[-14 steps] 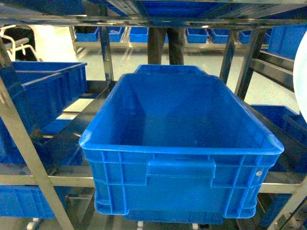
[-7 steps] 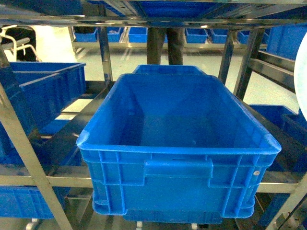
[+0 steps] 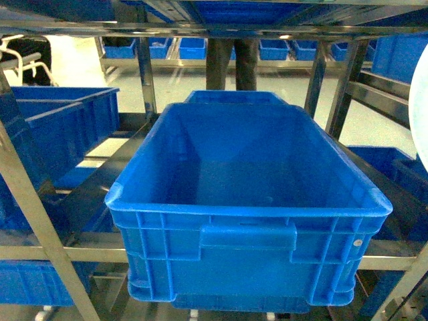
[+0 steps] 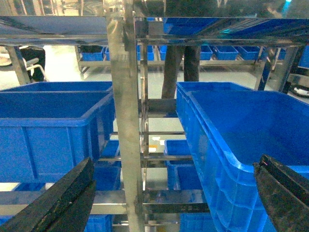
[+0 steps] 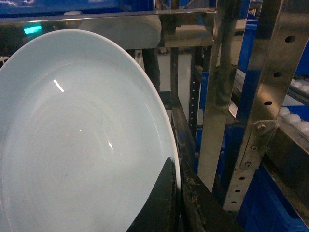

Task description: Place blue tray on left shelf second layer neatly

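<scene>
A: Blue tray (image 5: 72, 145) status?
B: Held on edge, clamped at its rim by the right gripper (image 5: 176, 203); in the head view only a pale sliver is seen at the far right edge.
A: Left gripper (image 4: 174, 193)?
B: Fingers (image 4: 63, 198) are spread wide apart, nothing held between them.
A: Shelf?
B: The left shelf (image 3: 27, 194) is seen ahead, its steel posts and rails loaded with crates. A large blue crate (image 3: 247, 207) is seated on the tier directly ahead.
</scene>
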Robot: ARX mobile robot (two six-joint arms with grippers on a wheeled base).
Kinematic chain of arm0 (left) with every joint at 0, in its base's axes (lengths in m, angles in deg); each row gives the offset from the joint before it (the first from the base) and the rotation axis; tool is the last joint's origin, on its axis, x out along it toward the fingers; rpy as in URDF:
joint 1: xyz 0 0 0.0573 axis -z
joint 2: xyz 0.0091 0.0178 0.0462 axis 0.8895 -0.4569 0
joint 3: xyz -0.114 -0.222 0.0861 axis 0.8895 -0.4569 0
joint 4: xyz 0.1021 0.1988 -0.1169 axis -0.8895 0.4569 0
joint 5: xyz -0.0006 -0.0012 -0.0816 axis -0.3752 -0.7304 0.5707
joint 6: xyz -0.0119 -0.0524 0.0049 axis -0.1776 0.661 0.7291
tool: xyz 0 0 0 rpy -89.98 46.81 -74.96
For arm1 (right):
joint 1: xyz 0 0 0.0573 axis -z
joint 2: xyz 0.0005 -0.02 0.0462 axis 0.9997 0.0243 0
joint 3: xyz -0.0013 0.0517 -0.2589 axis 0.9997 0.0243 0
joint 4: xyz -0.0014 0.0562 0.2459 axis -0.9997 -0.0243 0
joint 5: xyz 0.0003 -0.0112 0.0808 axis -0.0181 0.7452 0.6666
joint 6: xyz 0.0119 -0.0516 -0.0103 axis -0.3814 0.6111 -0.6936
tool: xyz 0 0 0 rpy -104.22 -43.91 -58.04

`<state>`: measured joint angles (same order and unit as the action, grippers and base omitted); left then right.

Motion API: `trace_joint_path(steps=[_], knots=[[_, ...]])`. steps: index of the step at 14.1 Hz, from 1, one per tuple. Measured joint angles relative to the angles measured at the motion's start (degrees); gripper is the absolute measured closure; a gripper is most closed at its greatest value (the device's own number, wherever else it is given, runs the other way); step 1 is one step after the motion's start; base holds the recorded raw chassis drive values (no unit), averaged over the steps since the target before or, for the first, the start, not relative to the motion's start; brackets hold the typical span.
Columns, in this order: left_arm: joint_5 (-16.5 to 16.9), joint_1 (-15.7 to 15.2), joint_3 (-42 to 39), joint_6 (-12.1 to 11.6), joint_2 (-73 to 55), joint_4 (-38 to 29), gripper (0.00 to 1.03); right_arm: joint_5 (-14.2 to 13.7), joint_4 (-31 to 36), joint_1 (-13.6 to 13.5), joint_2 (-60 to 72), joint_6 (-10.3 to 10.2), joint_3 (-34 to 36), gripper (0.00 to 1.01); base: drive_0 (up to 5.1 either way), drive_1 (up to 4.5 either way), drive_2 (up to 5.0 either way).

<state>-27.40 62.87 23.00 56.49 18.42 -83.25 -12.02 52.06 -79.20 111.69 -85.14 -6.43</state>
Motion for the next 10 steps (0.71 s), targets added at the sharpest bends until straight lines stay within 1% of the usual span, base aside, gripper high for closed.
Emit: trace_joint_path(steps=[2, 5, 10], knots=[[0.0, 0.0, 0.0, 0.0, 0.0, 0.02, 0.05, 0.0, 0.02, 0.0, -0.09, 0.0, 0.0, 0.99, 0.0, 0.0, 0.0], [0.0, 0.0, 0.0, 0.0, 0.0, -0.02, 0.05, 0.0, 0.07, 0.0, -0.35, 0.0, 0.0, 0.99, 0.1, 3.65, -3.5], [0.0, 0.0, 0.0, 0.0, 0.0, 0.02, 0.05, 0.0, 0.04, 0.0, -0.09, 0.0, 0.02, 0.99, 0.0, 0.0, 0.0]])
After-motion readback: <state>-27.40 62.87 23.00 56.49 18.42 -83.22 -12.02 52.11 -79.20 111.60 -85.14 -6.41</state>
